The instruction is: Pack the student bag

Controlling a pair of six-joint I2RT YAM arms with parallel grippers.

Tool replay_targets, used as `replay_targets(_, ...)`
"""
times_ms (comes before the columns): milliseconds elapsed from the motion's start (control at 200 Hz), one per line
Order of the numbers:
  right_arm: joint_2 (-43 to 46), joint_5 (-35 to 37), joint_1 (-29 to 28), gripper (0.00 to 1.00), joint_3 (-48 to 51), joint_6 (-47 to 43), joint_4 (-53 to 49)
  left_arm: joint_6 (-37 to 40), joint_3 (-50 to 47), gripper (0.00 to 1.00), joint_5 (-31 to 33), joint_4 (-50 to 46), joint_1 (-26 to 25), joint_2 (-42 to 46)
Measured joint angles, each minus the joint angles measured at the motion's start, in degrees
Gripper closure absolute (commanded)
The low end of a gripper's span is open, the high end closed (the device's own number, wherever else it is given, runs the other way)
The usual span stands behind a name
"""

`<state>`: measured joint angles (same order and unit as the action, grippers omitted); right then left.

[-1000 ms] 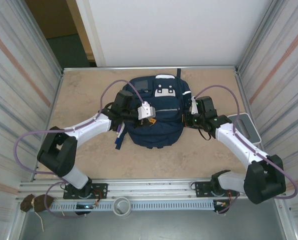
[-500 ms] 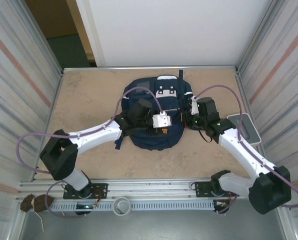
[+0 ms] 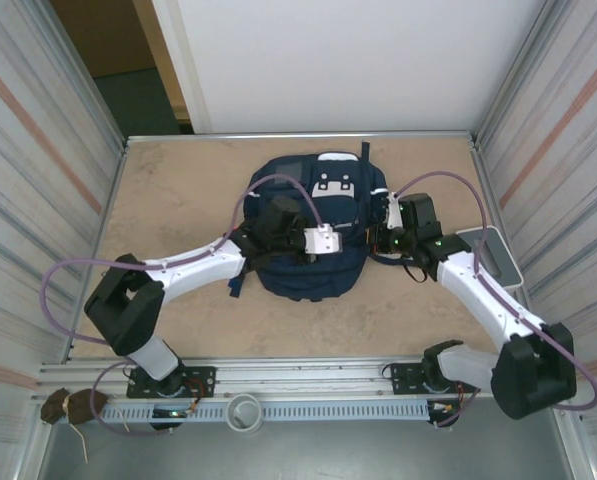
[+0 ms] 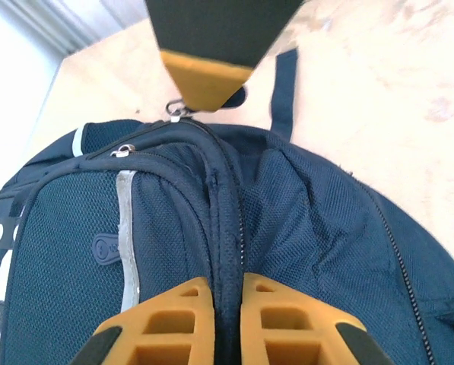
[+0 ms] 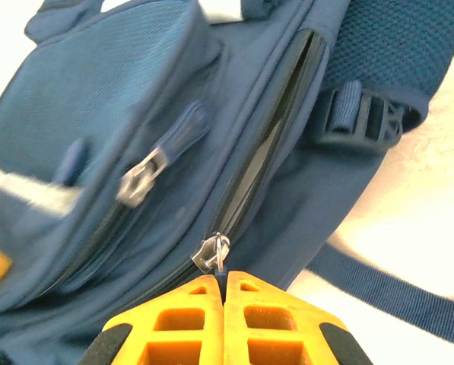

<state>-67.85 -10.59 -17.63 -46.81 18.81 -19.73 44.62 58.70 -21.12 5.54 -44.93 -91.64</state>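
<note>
The left jaws are clenched on a raised seam of the bag point(image 4: 303, 228), pinching the navy fabric along a zip line near the bag's middle. The right jaws are closed tight on a small metal zip pull point(image 5: 213, 253) at the bag's right side, at the end of a partly open zip slot. The bag lies flat on the counter point(image 3: 178, 200) (white patch toward the far wall), and a flat grey tray point(image 3: 496, 255) sits apart from it, off its right side.
</note>
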Motion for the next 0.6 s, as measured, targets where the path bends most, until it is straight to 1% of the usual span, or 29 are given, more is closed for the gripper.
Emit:
replay_targets(125, -7.3, -1.4, 3.9, 1.0, -3.9, 0.0, 0.0, 0.0, -2.0, 1.0, -8.3, 1.2, 2.6, 1.3)
replay_targets(261, -14.2, -1.7, 7.7, 1.0, -8.3, 0.0, -0.8, 0.2, -2.0, 1.0, -12.3, 1.2, 3.2, 1.3)
replay_targets(396, -17.5, -4.6, 8.8, 0.79, -11.2, 0.0, -3.3, 0.2, -2.0, 1.0, -12.5, 1.6, 3.5, 1.2)
replay_targets(456, -17.3, -3.6, 9.6, 0.67, -11.2, -0.4, -3.3, 0.2, -2.0, 1.0, -13.4, 0.9, 3.7, 1.2)
replay_targets(506, -16.9, -2.0, 11.2, 0.59, -11.1, -0.3, -3.4, 0.2, -2.0, 1.0, -14.3, 0.2, 3.7, 1.2)
replay_targets(601, -15.0, -1.0, 14.9, 0.48, -10.4, 0.5, -3.0, 0.2, -2.0, 1.0, -15.8, -0.8, 3.7, 1.2)
